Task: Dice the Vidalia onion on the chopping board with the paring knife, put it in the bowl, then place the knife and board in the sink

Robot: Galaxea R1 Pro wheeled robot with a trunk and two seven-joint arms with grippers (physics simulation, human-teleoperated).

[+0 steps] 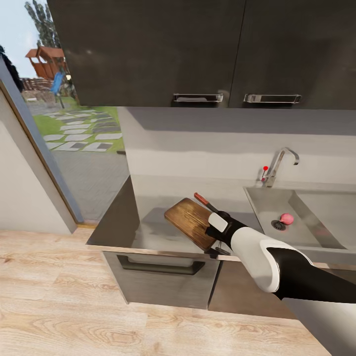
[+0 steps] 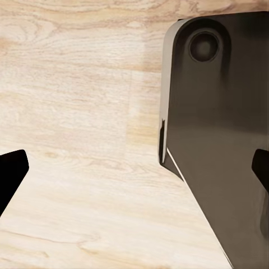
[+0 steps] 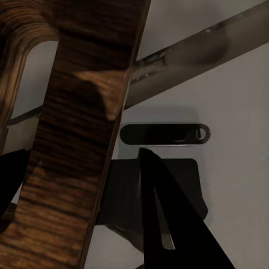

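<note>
You see 2 glossy dark upper cabinets with steel bar handles above a pale grey wall panel. Light wood floor lies below; at your left, a glass opening shows lawn and paving.

brown wood-grained chopping board, pink onion, grey sink

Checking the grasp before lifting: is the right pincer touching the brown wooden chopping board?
Touching. In the right wrist view the brown wooden chopping board lies between the right pincer fingers, the near finger against its edge.
</note>
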